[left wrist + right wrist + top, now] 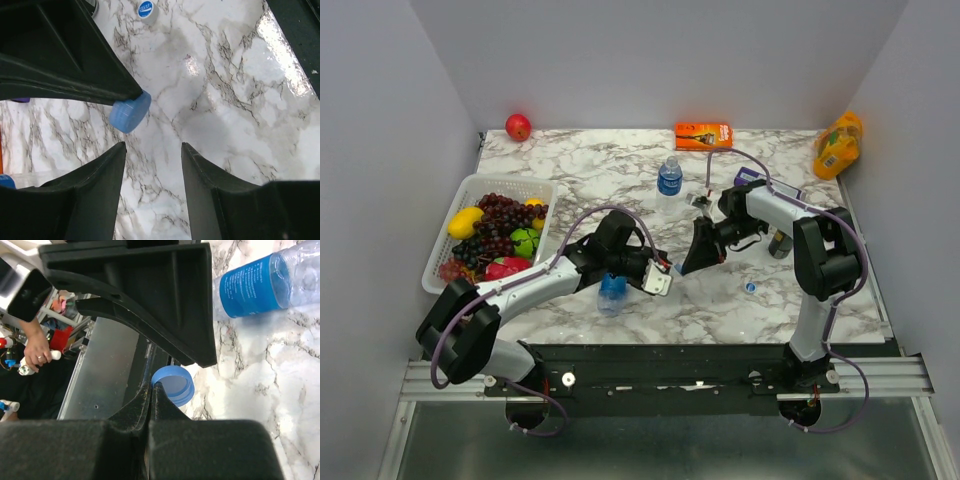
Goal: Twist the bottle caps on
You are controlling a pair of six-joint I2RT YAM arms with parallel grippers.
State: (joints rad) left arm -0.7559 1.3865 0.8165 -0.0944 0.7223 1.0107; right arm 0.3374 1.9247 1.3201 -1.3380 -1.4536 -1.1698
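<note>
My right gripper (153,386) is shut on the rim of a small blue bottle cap (176,385) and holds it well above the marble table. In the left wrist view this cap (130,111) sits at the tip of the right gripper's black fingers, just beyond my left gripper (152,150), which is open and empty. In the top view the two grippers (665,272) (688,262) meet tip to tip at mid-table. A second blue cap (750,287) lies on the table to the right (145,9). One clear bottle (669,178) stands upright at the back. The other bottle (611,293) is under the left arm (260,282).
A white basket (470,192) of fruit stands at the left, a red apple (518,127) behind it. An orange box (703,135) and a yellow-orange pack (838,146) lie at the back. A dark can (780,243) stands by the right arm.
</note>
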